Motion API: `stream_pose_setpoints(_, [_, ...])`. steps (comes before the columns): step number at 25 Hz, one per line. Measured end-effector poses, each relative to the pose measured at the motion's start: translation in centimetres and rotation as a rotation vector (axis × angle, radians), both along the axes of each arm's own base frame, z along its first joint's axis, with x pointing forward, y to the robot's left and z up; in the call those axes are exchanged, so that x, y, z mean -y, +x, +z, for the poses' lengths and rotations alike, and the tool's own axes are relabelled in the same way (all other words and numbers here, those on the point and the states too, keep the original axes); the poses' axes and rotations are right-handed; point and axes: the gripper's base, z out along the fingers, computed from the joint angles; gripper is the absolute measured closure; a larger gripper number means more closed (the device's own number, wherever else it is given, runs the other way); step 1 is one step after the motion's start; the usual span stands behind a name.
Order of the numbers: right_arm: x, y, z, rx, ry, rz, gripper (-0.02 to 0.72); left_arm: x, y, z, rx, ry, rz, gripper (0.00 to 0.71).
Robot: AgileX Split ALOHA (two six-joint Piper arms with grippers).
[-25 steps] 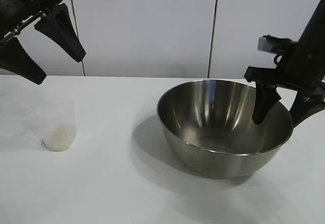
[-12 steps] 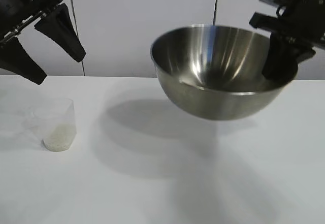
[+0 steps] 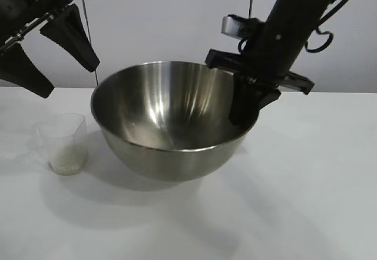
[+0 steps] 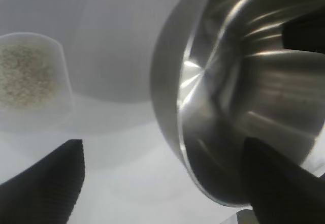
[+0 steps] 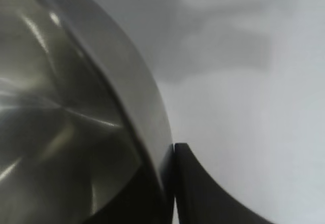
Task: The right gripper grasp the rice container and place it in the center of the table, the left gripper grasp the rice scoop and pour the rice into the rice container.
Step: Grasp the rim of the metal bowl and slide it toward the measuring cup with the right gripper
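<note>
right gripper (image 3: 247, 109) clamping rice container (image 3: 171, 118) rim, pinch showing close-up only in right wrist view, left gripper (image 3: 56, 65) hanging spread wide over rice scoop (image 3: 65, 145)

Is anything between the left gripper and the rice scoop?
Nothing visible. The left gripper hangs open above the rice scoop, with bare space between; the rice container sits to the side.

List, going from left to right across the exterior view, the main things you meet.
left gripper → rice scoop holding rice → rice container → right gripper, clamped on the container's rim, all over the table.
</note>
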Motion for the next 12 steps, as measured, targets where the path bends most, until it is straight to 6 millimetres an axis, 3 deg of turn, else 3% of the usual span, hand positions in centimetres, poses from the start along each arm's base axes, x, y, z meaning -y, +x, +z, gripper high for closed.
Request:
stream_pose_setpoints(7, [-0.4, 0.8, -2.8, -0.019, -0.002, -0.067, 0.673, 0.0, 0.0, 0.0, 0.0, 0.0, 0.0, 0.108])
stream_pose_setpoints(10, [-0.5, 0.9, -2.8, -0.023, 0.009, -0.072, 0.575, 0.0, 0.0, 0.0, 0.0, 0.0, 0.0, 0.108])
stream_pose_setpoints(12, [-0.6, 0.9, -2.7, -0.022, 0.014, -0.067, 0.439, 0.0, 0.0, 0.0, 0.0, 0.0, 0.0, 0.108])
